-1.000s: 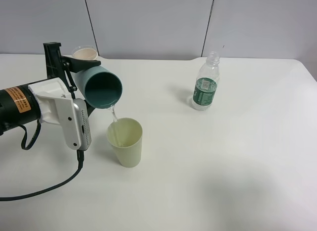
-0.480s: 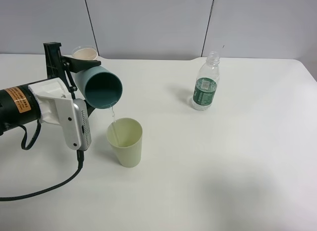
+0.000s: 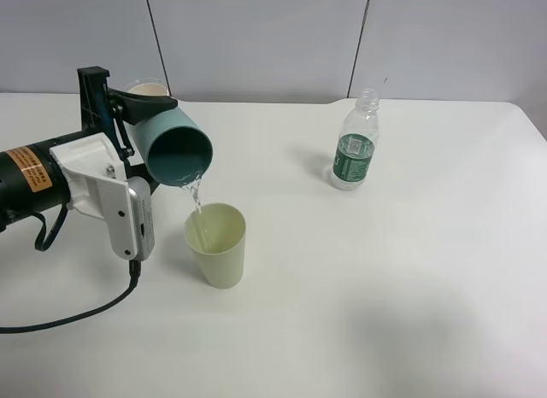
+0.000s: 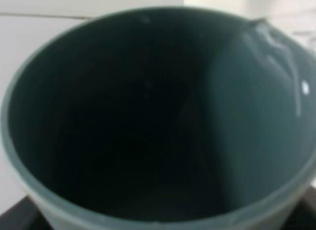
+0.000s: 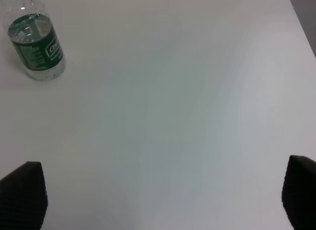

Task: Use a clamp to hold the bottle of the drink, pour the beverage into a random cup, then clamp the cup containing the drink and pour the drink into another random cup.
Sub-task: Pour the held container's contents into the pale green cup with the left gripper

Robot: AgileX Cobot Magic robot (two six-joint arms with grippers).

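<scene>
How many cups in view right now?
3. Teal cup tipped in the left tool, pouring; pale yellow-green cup upright on the table under it; a third cup behind the teal one, mostly hidden, only its rim shows.

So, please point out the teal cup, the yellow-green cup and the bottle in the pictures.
Teal cup [image 3: 175, 150]: high exterior view, on its dark inside near the mouth.
Yellow-green cup [image 3: 220, 257]: high exterior view, on its outer wall.
Bottle [image 3: 354, 155]: high exterior view, on its green label.
</scene>
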